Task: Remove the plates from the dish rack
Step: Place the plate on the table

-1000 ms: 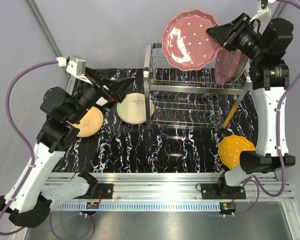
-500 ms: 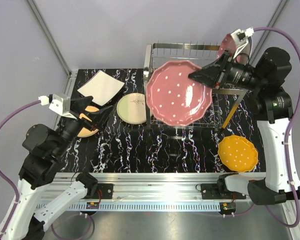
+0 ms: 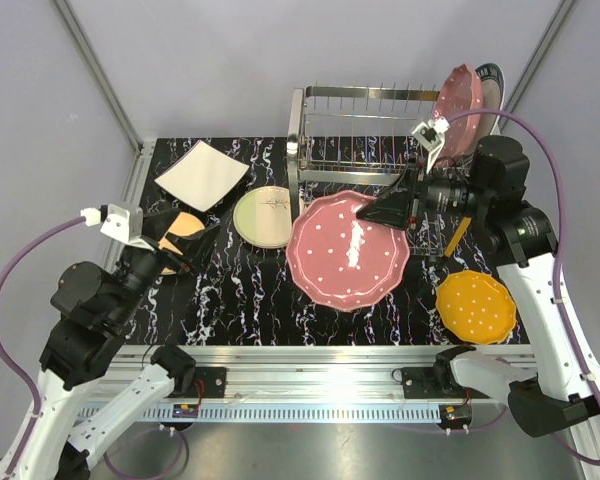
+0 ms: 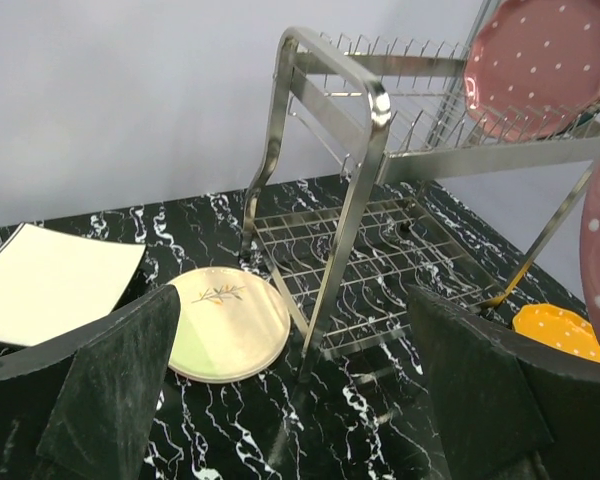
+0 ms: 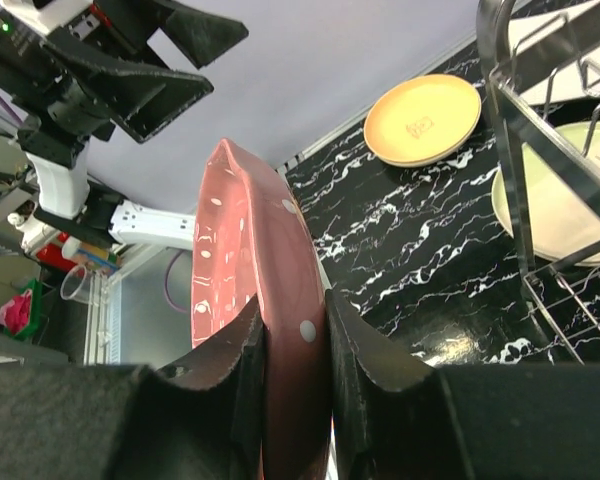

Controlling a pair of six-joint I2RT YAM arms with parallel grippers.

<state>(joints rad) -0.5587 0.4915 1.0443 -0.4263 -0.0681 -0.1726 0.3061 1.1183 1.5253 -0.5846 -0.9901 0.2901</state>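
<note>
Nearest the arm bases, the left end effector hangs over the black marbled counter with its fingers spread wide and nothing between them. Directly beneath it lies a yellow-orange plate, partly hidden by the fingers. Just ahead of it and to its right a pale green plate with a twig motif lies flat. Beyond it to its left, a white square plate lies flat near the back corner.

Across the counter, the right end effector is clamped narrowly on the rim of a large pink polka-dotted plate, one finger on each face. The plate spreads out to this end effector's left, face up, in front of the dish rack. I cannot tell whether its lower edge touches the counter. Near the right arm's base, below and behind this end effector, an orange dotted plate lies flat.

Farther back, behind the held plate, stands the chrome dish rack. On its top tier, at the right end, a second pink dotted plate stands on edge. A white plate with a dark rim stands just behind it.
</note>
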